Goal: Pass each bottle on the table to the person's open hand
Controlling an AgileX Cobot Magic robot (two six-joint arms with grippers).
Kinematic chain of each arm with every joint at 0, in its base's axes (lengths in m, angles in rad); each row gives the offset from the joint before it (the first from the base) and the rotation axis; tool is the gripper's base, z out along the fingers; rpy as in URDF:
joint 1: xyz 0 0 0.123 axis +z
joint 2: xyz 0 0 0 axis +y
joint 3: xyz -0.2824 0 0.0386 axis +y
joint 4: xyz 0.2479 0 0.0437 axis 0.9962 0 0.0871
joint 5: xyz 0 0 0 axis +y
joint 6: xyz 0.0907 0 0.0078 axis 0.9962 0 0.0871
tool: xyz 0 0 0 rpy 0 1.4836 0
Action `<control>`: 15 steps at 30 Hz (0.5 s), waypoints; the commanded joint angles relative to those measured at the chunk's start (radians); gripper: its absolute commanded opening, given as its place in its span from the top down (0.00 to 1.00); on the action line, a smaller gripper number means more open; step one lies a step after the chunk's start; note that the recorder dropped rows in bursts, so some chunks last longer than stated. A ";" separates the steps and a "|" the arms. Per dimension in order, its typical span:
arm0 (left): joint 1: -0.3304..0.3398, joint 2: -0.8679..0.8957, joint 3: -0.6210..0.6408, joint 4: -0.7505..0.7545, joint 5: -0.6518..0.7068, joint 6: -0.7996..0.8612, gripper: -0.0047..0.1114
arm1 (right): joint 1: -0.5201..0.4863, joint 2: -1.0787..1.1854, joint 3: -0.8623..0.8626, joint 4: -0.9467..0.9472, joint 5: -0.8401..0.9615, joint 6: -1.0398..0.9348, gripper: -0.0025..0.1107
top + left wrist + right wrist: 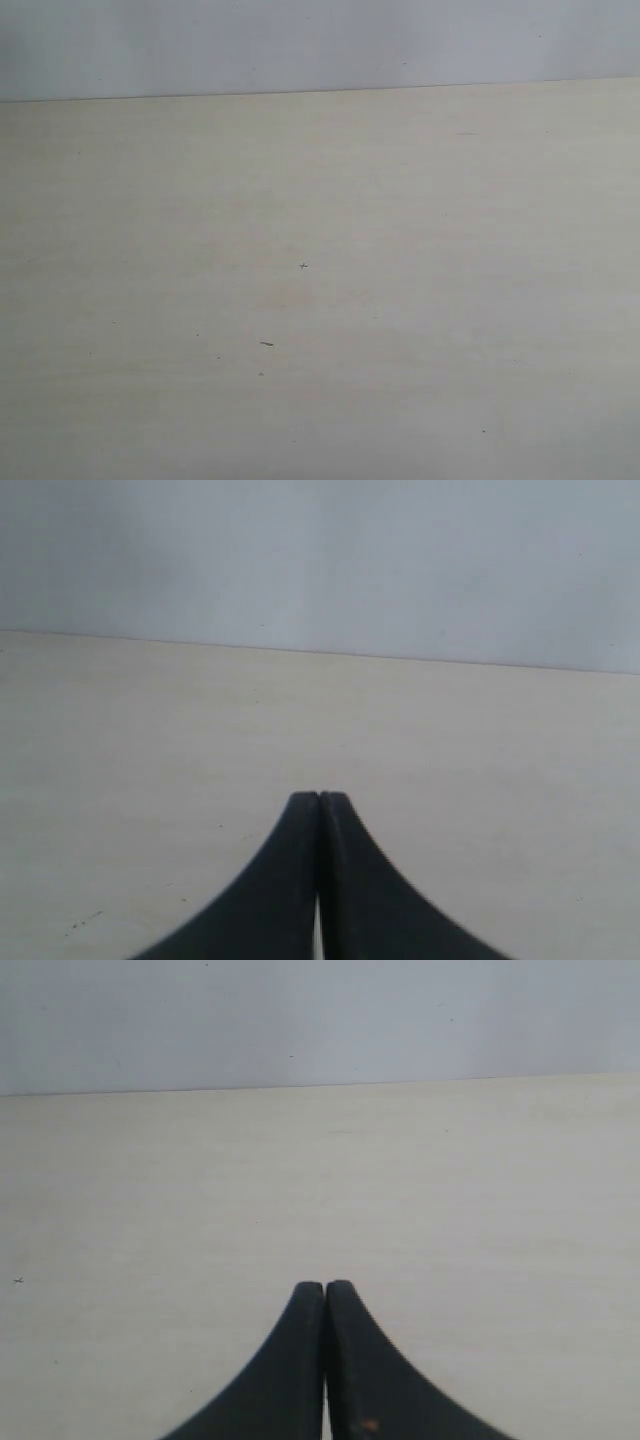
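1. The table [400, 300] fills nearly everything I can see: pale wood grain, with no bottle standing on any stretch that the three views take in. The bottles are out of sight, so I cannot say where they are.
2. Behind it runs a plain grey wall [300, 45]. No person's open hand shows there or anywhere else.
3. My read on progress: either every bottle is handed over or none is set out. These pictures cannot settle which, and nothing is mid-handover.
4. The left gripper [319, 798] appears only in its own wrist view, black jaws pressed tip to tip with nothing between them, poised over bare tabletop.
5. The right gripper [325, 1286] likewise shows only in its wrist view, jaws fully together and empty. A small orange fleck [368, 1424] sits on one finger.
6. The exterior view gives the tiny marks most plainly: a short dark dash [267, 343] and a faint cross [303, 265]. Neither arm is in that view.
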 commanded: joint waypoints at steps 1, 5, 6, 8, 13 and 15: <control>0.003 -0.026 0.006 0.008 0.061 0.004 0.96 | -0.006 -0.005 0.003 -0.002 -0.004 -0.001 0.98; 0.003 -0.026 0.006 0.008 0.122 0.007 0.96 | -0.006 -0.005 0.003 -0.002 -0.004 -0.001 0.98; 0.003 -0.026 0.006 0.008 0.122 0.007 0.96 | -0.006 -0.005 0.003 -0.002 -0.004 -0.001 0.98; 0.003 -0.026 0.006 0.008 0.122 0.007 0.96 | -0.006 -0.005 0.003 -0.002 -0.004 -0.001 0.98; 0.003 -0.026 0.006 0.008 0.122 0.007 0.96 | -0.006 -0.005 0.003 -0.002 -0.004 -0.001 0.98; 0.003 -0.026 0.006 0.008 0.122 0.007 0.96 | -0.006 -0.005 0.003 -0.004 -0.004 -0.001 0.98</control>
